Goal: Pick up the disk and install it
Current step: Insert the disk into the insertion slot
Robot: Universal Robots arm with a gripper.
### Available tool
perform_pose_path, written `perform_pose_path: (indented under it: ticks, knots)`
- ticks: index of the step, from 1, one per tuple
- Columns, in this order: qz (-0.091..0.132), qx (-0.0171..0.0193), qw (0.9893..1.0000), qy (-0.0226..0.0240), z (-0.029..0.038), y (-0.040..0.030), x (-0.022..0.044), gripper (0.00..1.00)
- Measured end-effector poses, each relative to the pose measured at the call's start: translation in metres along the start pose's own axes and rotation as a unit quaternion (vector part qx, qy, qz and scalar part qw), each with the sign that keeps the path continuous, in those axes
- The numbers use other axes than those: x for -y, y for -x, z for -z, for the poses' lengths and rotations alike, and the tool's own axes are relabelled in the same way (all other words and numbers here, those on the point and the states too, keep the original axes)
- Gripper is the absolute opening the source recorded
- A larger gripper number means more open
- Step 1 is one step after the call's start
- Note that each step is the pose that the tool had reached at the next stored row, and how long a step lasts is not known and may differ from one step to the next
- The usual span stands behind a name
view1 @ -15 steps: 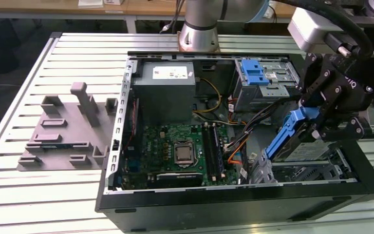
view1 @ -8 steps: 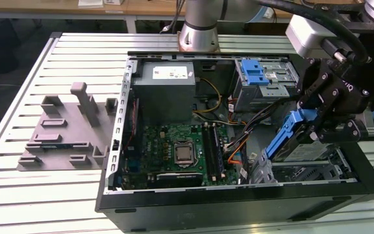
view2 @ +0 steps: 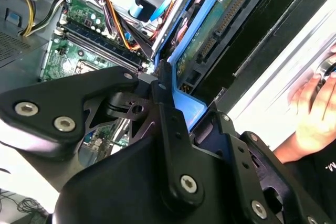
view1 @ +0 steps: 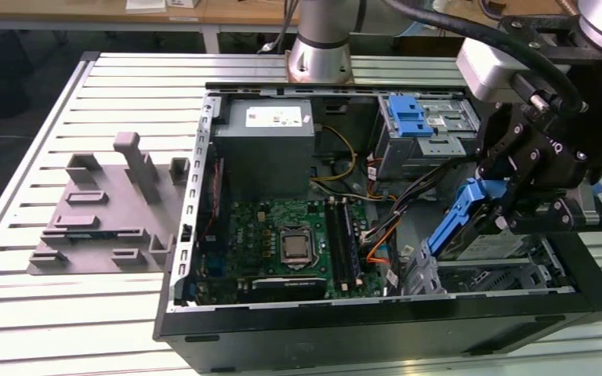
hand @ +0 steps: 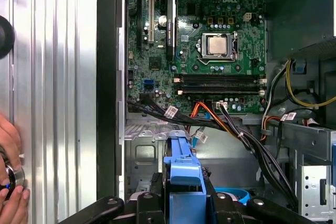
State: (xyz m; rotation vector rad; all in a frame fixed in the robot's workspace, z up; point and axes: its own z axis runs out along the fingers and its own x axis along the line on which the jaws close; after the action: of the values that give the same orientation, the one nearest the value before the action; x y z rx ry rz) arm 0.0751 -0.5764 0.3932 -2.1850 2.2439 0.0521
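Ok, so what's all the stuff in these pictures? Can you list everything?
disk: 1, silver with blue rails, held tilted above the case at the exterior view's right
computer case: 1, black, open, on the table
motherboard: 1, green, inside the case
power supply box: 1, grey with a white sticker, inside the case
drive cage: 1, grey with a blue latch, inside the case
cables: several, black, orange and yellow, inside the case
fixture block: 1, grey, on the table at the exterior view's left of the case
table: 1, silver, slatted
arm: 1, silver, behind the case
gripper: 1, black, shut on the disk
person's hand: at least 1, on the table beside the case
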Motion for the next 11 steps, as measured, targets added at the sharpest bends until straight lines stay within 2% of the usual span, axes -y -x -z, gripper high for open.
perform_pose_path:
  ticks: [11]
  knots:
    - [0.000,0.0000,1.0000,0.0000,-0.0110,-0.0005,0.0002,0.36]
